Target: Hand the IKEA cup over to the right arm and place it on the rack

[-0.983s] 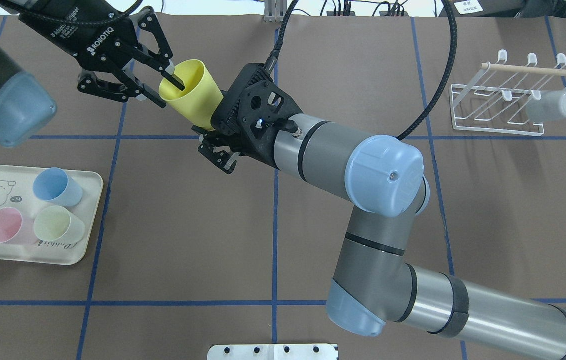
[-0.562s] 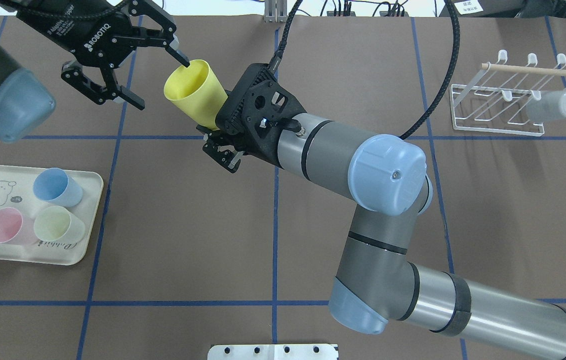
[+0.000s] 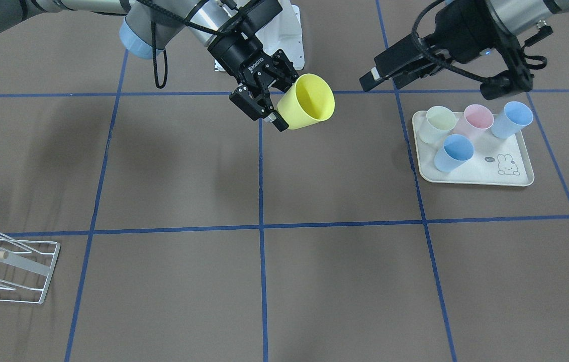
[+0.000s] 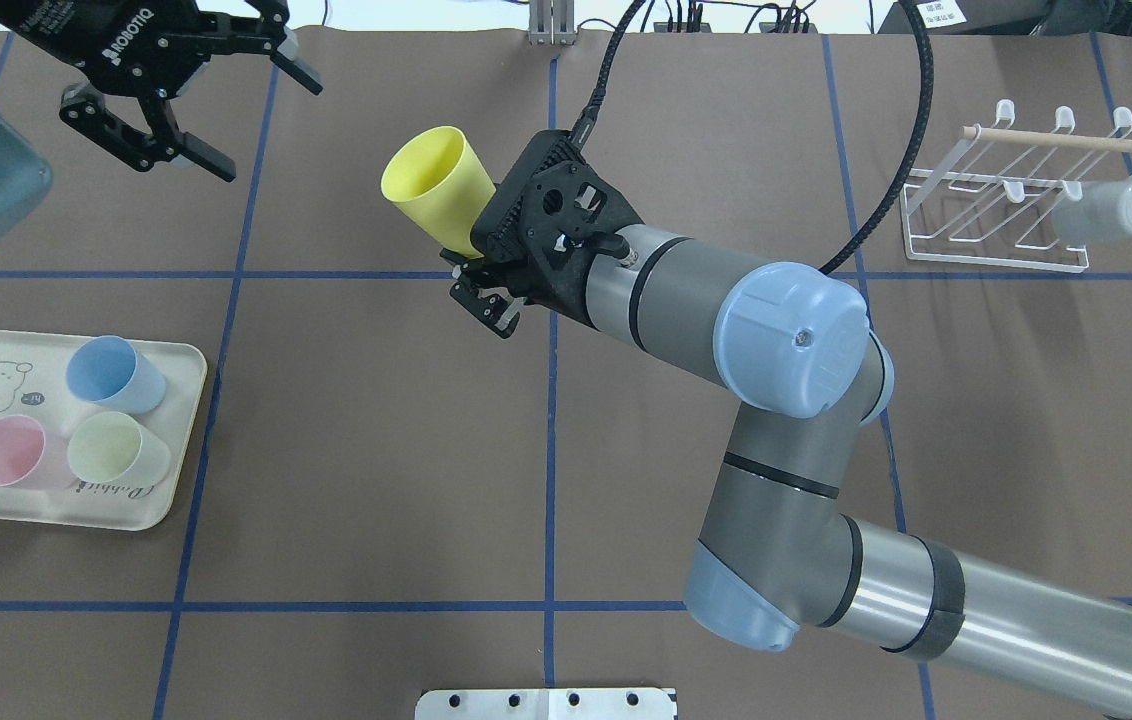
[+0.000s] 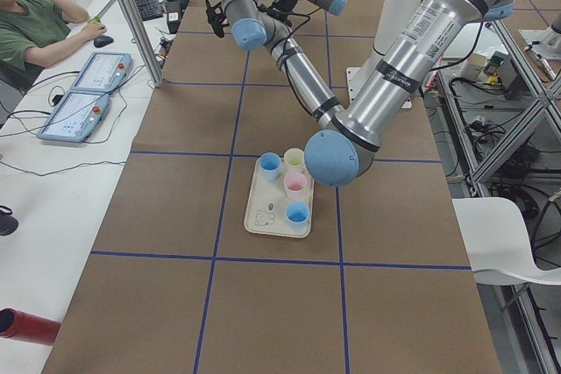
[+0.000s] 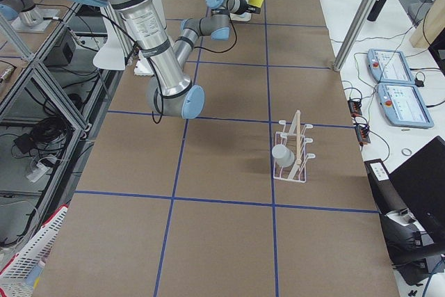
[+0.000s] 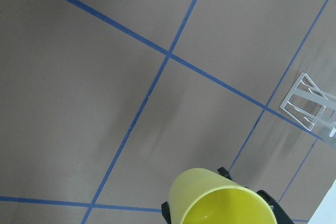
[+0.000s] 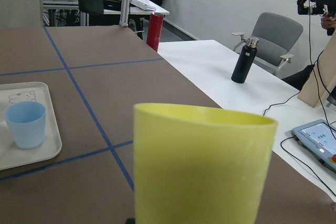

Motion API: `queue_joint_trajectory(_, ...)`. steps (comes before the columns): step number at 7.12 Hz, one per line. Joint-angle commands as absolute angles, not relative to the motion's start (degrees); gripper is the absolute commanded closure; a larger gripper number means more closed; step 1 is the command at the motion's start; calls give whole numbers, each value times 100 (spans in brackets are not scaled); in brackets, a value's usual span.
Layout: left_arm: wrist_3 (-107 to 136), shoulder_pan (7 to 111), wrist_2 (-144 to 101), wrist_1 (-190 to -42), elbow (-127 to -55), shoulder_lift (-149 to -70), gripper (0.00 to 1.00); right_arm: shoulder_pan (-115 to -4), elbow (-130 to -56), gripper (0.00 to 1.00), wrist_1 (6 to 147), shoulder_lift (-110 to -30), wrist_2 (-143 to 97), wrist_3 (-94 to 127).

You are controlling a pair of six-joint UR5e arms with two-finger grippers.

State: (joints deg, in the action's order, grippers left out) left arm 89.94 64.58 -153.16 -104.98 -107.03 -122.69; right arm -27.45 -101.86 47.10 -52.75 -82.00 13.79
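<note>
The IKEA cup (image 4: 431, 185) is yellow and lies tilted in the air, its mouth toward the left arm. My right gripper (image 4: 471, 252) is shut on its base end; the front-facing view shows those fingers (image 3: 259, 103) clamped on the cup (image 3: 307, 100). My left gripper (image 4: 268, 130) hangs open and empty at the far left, well apart from the cup. The left wrist view looks into the cup's mouth (image 7: 226, 203), and the right wrist view sees its side (image 8: 202, 166). The white wire rack (image 4: 996, 245) stands at the far right with a grey cup (image 4: 1111, 212) on it.
A cream tray (image 4: 188, 420) at the near left holds several pastel cups. A white plate (image 4: 546, 703) sits at the near table edge. A person (image 5: 35, 28) sits at a desk beside the table's far side. Bottles (image 8: 244, 59) stand on that desk.
My left gripper has left the cup's rim, opened wider and drawn back toward the far left. The right arm has carried the cup a little to the right.
</note>
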Motion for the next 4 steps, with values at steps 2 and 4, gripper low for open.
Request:
queue_joint_trajectory(2, 7108, 6645, -14357, -10485, -10749, -11368, 0, -3241, -10195, 54, 6226, -5291, -8296, 1530)
queue_joint_trajectory(4, 5406, 6679, -14081, -10459, -10749, -10700, 0, -3820, -10370, 54, 7263, -5308, -9030, 1250)
